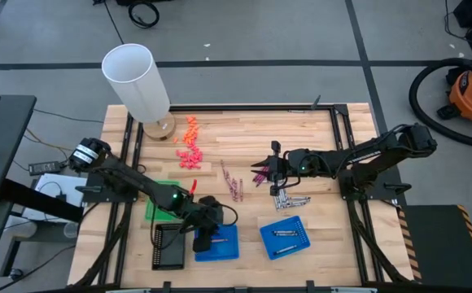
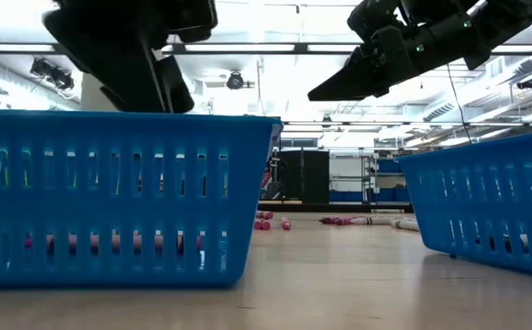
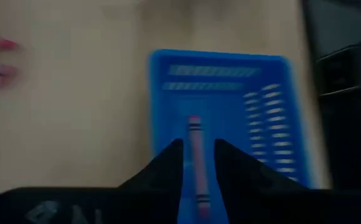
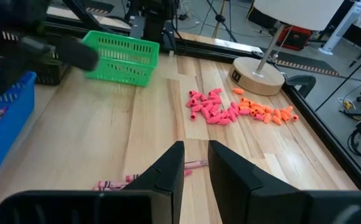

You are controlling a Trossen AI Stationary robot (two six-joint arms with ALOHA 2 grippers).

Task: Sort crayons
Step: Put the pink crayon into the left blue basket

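Left wrist view: left gripper [image 3: 197, 163] over the left blue tray [image 3: 280, 143], fingers apart, a maroon crayon [image 3: 196, 155] lengthwise below them in the tray, already loose.
Reason for position: probably dropping this colour into its own tray.
High view: right gripper [image 1: 274, 168] hovering mid-table above scattered crayons [image 1: 233, 183], lower centre of frame.
Right wrist view: fingers apart, nothing between; crayons lying just beyond the tips.
High, left wrist and low views: a crayon already inside the left tray.

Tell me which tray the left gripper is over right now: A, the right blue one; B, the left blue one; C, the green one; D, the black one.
B: in the high view the left gripper sits over the left blue tray, and its wrist view shows a crayon below its fingers in that tray.
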